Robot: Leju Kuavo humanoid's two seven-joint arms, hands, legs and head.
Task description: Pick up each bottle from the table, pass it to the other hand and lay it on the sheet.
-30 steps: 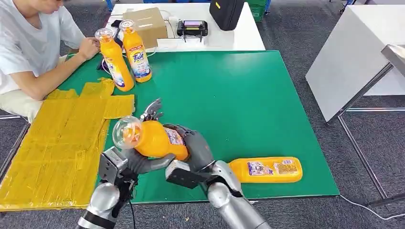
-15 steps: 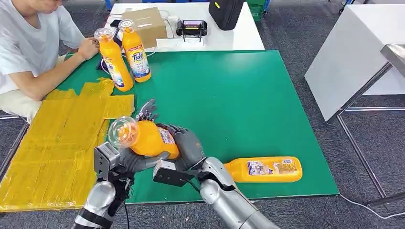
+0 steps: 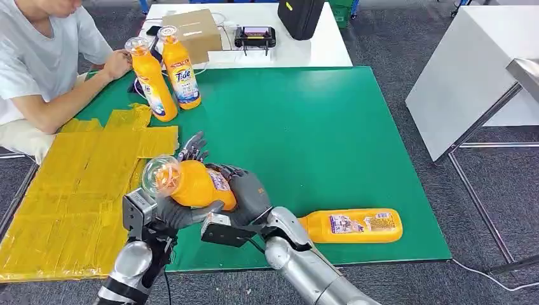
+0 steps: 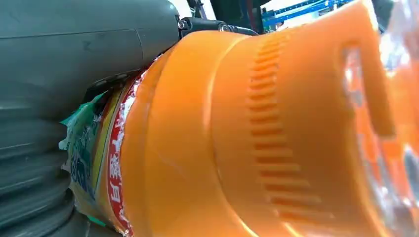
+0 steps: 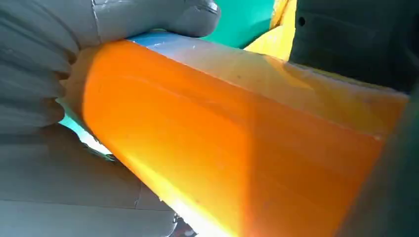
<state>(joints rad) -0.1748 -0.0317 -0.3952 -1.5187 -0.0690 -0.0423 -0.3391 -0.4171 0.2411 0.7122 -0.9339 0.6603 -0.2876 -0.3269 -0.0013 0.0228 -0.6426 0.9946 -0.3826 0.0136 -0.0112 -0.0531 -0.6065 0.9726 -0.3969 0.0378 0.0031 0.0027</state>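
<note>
Only the right hand grips one orange bottle (image 3: pixel 198 185) above the worktop (image 3: pixel 305 127): the left hand (image 3: pixel 170 213) is still open beneath it, the right hand (image 3: pixel 248 194) wraps its base. The yellow sheet (image 3: pixel 70 190) lies just left of the left hand; another bottle (image 3: pixel 353 225) lies right of the right hand.

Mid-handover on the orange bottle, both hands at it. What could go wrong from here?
1. The orange detergent bottle with the clear cap sits tilted above the green mat while only the right hand grips it; an early release might drop it.
2. It hangs short of the yellow sheet and might land off it.
</note>
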